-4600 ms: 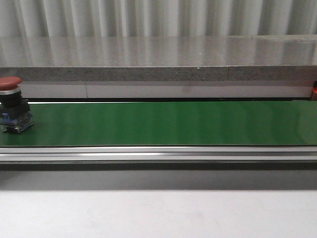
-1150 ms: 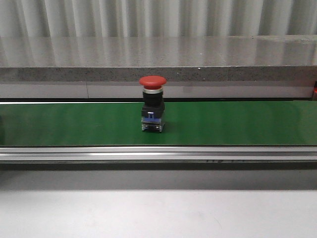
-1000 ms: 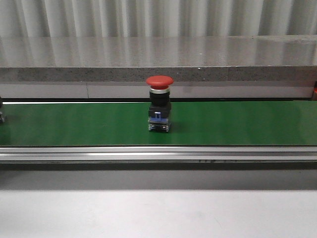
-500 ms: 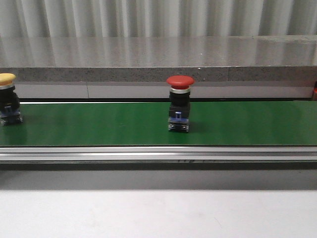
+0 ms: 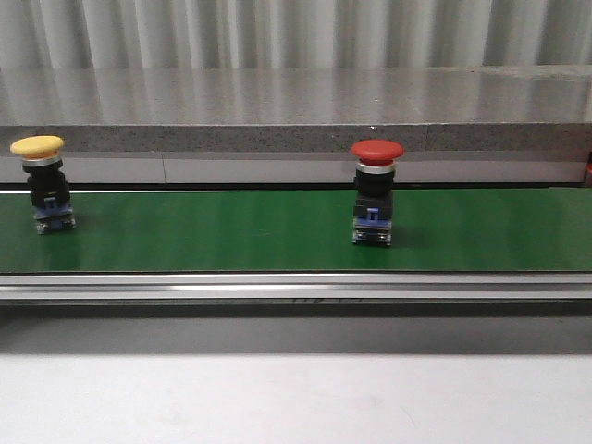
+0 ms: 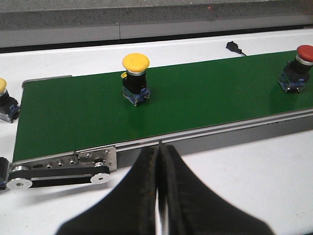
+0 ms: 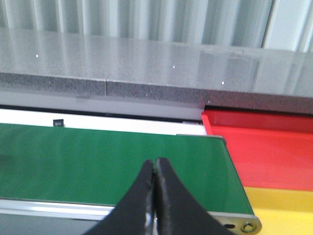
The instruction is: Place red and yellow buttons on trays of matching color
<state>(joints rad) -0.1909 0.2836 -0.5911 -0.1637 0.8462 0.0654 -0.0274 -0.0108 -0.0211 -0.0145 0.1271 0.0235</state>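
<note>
green belt [image 5: 203, 231] carrying both buttons, nothing sorted yet | red tray [image 7: 264, 147] and yellow tray [image 7: 279, 205] bare as far as visible | red button [image 5: 374, 203] mid-belt | yellow button [image 5: 43, 196] near left end | left end effector [image 6: 160, 161] and right end effector [image 7: 154, 171] clenched, empty

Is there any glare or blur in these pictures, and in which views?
Front view: the grey ledge shows soft striped reflections; red button and yellow button look slightly soft. Left wrist view: the left gripper is a dark, unfocused shape. Right wrist view: the right gripper likewise; the red tray is bright.
</note>
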